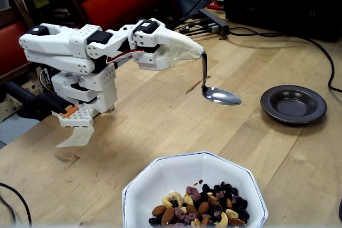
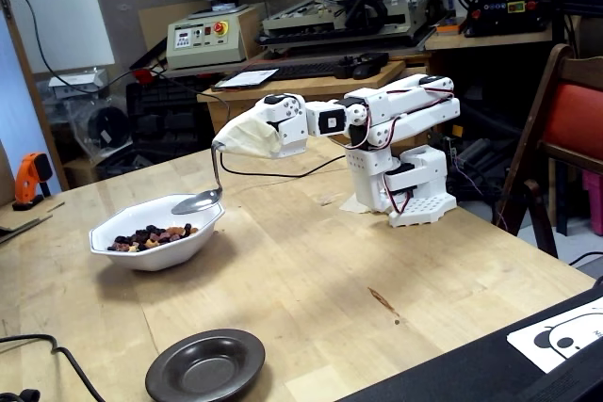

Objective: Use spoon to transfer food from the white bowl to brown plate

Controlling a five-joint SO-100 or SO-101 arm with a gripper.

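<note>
Claw (image 1: 199, 53) gripping spoon (image 1: 220, 96), empty, above table (image 1: 160, 116).

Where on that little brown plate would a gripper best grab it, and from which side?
Probably by the raised rim of the brown plate, one finger inside the lip and one outside. The plate lies flat and shallow on the table, so the thin rim is the only edge to pinch. Coming down from above on the side facing the arm looks easiest; nothing stands in the way there.

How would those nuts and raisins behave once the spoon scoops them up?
The food is loose, separate pieces, so it would probably shift and roll. The spoon looks shallow and smooth, so pieces may slide off if it tilts.
</note>
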